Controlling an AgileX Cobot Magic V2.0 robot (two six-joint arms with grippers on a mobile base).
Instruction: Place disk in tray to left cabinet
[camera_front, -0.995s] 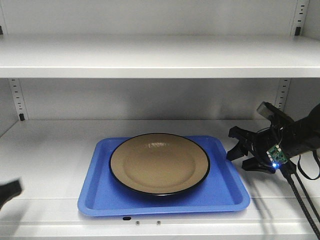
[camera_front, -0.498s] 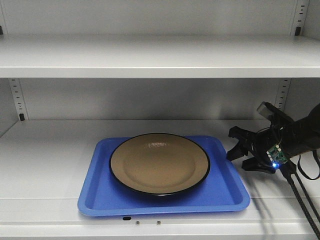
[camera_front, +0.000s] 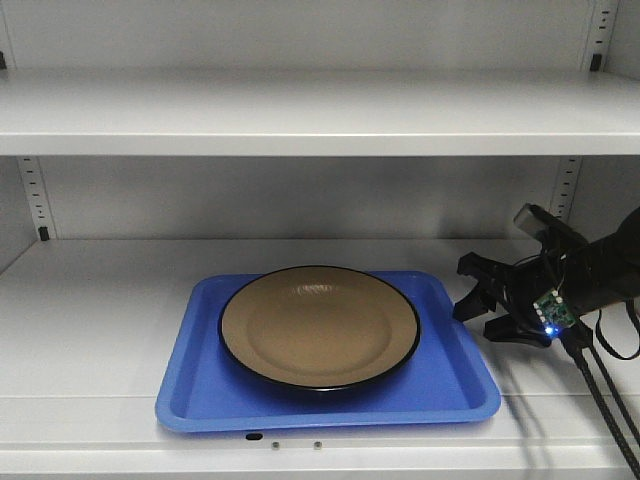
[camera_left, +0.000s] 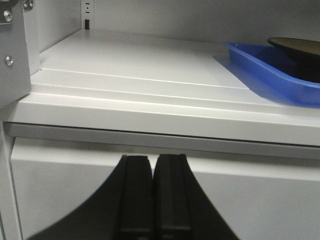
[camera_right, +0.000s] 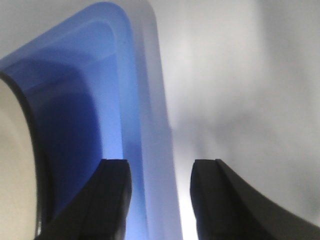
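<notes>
The disk (camera_front: 319, 326) lies flat and centred in the tray (camera_front: 200, 395), and the tray rests on the middle shelf (camera_front: 100, 300) of the left cabinet (camera_front: 320, 110). Judged from this layout, the placing step appears done: the disk is in the tray, the tray is fully supported by the surface, and neither of my tools grips either item. What seems left is only to draw my arms clear of the cabinet.

My right tool (camera_front: 478, 295) sits just beside the tray's right edge, above the shelf, with its jaws apart and nothing between them. In the right wrist view the tray's rounded corner (camera_right: 120, 30) and raised rim run under the gap between the two dark fingers (camera_right: 114, 200); contact cannot be confirmed from that view. My left tool (camera_left: 154, 195) sits below and in front of the shelf's front lip, well apart from the tray, with its two black pads pressed together on nothing.

Materials and shapes:
- Disk: round, shallow, glossy tan face, thin black rim (it spans about two thirds of the tray's width).
- Tray: blue plastic, rectangular, rounded corners, low raised rim, smooth finish.
- Cabinet: flat white shelves with a matte finish; perforated metal strips (camera_front: 37, 200) at the back corners.
</notes>
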